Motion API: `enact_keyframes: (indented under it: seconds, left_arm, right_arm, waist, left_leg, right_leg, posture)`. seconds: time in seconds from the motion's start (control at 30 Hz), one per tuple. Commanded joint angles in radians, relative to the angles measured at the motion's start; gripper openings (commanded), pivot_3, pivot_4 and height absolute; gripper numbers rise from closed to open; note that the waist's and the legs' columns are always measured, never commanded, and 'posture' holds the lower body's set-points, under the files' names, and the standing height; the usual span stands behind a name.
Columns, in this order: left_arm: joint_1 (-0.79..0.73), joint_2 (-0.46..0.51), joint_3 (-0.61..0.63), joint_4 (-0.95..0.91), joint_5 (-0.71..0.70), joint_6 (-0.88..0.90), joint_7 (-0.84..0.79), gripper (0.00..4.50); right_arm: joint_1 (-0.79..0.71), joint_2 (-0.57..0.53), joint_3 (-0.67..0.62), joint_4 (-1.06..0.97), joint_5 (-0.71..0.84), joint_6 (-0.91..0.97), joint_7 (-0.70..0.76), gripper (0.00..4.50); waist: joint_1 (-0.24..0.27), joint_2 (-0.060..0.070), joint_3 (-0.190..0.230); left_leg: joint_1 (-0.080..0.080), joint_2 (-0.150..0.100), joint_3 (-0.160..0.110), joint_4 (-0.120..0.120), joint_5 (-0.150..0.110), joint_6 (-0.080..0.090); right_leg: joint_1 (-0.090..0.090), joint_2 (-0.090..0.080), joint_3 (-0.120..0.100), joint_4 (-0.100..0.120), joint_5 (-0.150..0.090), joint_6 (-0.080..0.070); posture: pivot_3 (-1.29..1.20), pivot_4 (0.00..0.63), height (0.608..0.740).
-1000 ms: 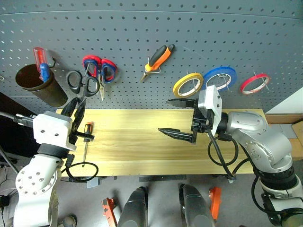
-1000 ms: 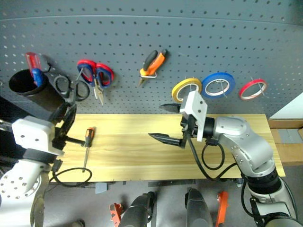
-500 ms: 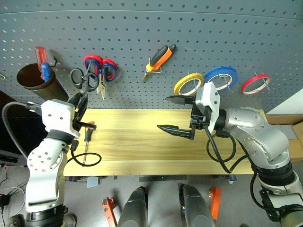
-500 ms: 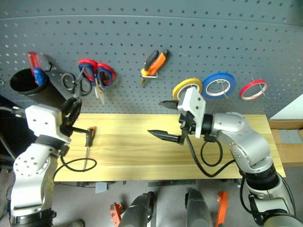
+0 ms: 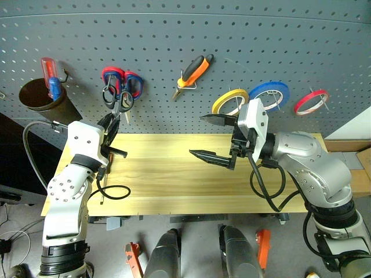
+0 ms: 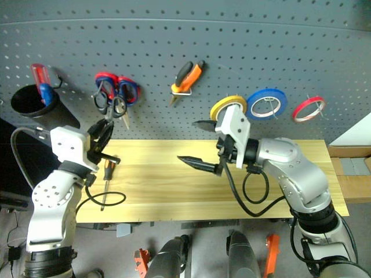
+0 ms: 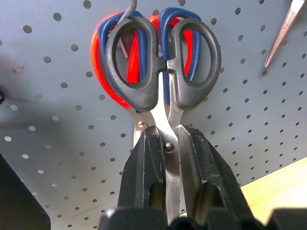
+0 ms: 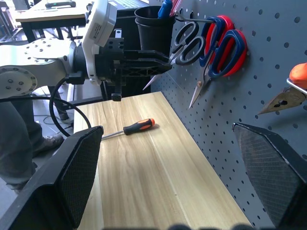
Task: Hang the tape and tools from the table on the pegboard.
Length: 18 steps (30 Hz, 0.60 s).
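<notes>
My left gripper (image 7: pixel 170 158) is shut on the blades of the black-handled scissors (image 7: pixel 163 62). It holds them upright against the pegboard (image 5: pixel 174 35), right in front of the red-and-blue scissors (image 7: pixel 98 72). A metal hook (image 7: pixel 125 10) meets the top of one black handle loop. The orange-and-black screwdriver (image 6: pixel 108 171) lies on the table (image 5: pixel 174 185) below my left arm. The pliers (image 5: pixel 194 72) and the yellow tape (image 5: pixel 230 101) hang on the board. My right gripper (image 5: pixel 211 139) stands open over the middle of the table with nothing in it.
A blue tape roll (image 5: pixel 269 92) and a red one (image 5: pixel 311 101) hang right of the yellow tape. A dark cup (image 5: pixel 43 101) with a red-and-blue screwdriver hangs at the far left. A black cable (image 5: pixel 113 193) loops over the table's left front edge.
My left gripper has carried the black scissors forward and rightward to the pegboard, so their handles now overlap the red-and-blue scissors. The right arm has kept still.
</notes>
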<state>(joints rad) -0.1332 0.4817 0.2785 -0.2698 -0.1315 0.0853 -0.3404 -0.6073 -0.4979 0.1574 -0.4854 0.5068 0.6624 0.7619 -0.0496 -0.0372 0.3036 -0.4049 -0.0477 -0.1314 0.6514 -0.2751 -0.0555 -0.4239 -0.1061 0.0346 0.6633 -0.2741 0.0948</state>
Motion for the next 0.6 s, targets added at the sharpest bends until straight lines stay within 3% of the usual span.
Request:
enact_keyframes:
  seconds: [0.03,0.27,0.6]
  left_arm:
    - [0.112,-0.013,-0.008,-0.091,0.016,-0.042,-0.008,0.16]
    - [0.198,-0.021,-0.042,-0.194,0.049,-0.083,-0.008,0.16]
    - [0.132,-0.012,0.004,-0.231,0.058,-0.068,0.023,0.16]
  right_arm:
    - [0.012,-0.008,-0.011,-0.055,0.008,-0.016,0.003,4.50]
    - [0.017,-0.015,-0.011,-0.061,0.014,-0.014,0.010,4.50]
    - [0.010,-0.015,-0.012,-0.047,0.010,-0.024,0.021,4.50]
  waist:
    - [-0.010,0.000,0.000]
    - [-0.007,0.000,0.000]
    - [-0.007,0.000,0.000]
  left_leg:
    - [0.000,0.000,0.000,0.000,0.000,0.000]
    - [0.000,0.001,0.000,0.003,0.000,0.000]
    - [0.000,0.001,0.000,0.010,-0.002,0.004]
  right_leg:
    - [0.000,0.000,0.001,0.000,0.000,0.000]
    - [0.001,0.000,0.000,0.002,0.000,-0.001]
    - [0.003,0.002,0.000,0.005,0.002,0.000]
  posture:
    - [-0.05,0.279,0.740]
    - [-0.05,0.279,0.740]
    - [-0.04,0.274,0.740]
